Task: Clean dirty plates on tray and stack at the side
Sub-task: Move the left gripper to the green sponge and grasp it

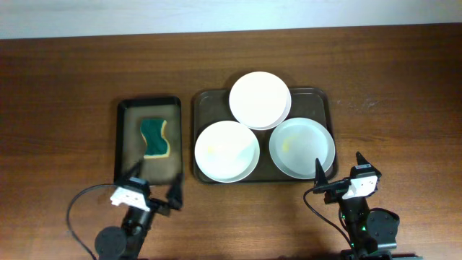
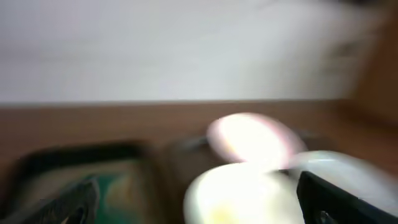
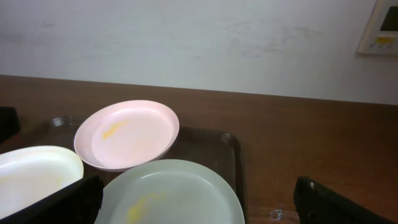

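Plainly overhead: sponge point(image 1: 155, 139) on dark tray point(image 1: 130, 155); right wrist: yellow-smeared plates point(image 3: 127, 134)

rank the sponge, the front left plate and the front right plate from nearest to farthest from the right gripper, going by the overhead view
1. front right plate: right side of the tray, just ahead of the right gripper.
2. front left plate: left side of the same tray.
3. sponge: in the small dark tray, far to the left.
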You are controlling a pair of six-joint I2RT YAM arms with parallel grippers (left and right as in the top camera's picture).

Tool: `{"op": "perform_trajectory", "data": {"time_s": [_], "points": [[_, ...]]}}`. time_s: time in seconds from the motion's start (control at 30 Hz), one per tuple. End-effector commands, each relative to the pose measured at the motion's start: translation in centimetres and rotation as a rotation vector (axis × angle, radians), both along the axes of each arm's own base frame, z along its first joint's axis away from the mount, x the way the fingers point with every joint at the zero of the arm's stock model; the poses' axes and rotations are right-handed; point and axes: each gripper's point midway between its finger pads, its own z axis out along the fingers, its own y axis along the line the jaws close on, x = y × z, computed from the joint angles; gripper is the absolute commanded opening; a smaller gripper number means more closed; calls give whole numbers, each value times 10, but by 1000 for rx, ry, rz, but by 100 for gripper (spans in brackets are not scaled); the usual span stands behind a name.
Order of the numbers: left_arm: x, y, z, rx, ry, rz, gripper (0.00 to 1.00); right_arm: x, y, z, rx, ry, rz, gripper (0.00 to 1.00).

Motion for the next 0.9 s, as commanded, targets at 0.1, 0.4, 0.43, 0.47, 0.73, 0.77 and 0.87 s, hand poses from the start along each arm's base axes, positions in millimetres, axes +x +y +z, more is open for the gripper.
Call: {"op": "perform_trajectory", "data": {"time_s": [0.1, 0.4, 0.43, 0.47, 0.73, 0.77, 0.87], "points": [[-55, -53, 81, -15, -361, -388, 99, 0, 0, -3, 3, 3, -2, 98], [-49, -17, 168, 96, -529, -97, 99, 0, 0, -3, 3, 3, -2, 98], [-38, -15, 170, 135, -457, -76, 100, 0, 0, -3, 3, 3, -2, 98], [-24, -10, 175, 147, -366, -43, 99, 0, 0, -3, 3, 3, -2, 98], [61, -8, 144, 318, 422, -116, 100, 0, 0, -3, 3, 3, -2, 98], [67, -11, 137, 310, 525, -149, 99, 0, 0, -3, 3, 3, -2, 98], [95, -5, 115, 308, 717, -136, 100, 0, 0, -3, 3, 3, -2, 98]]}}
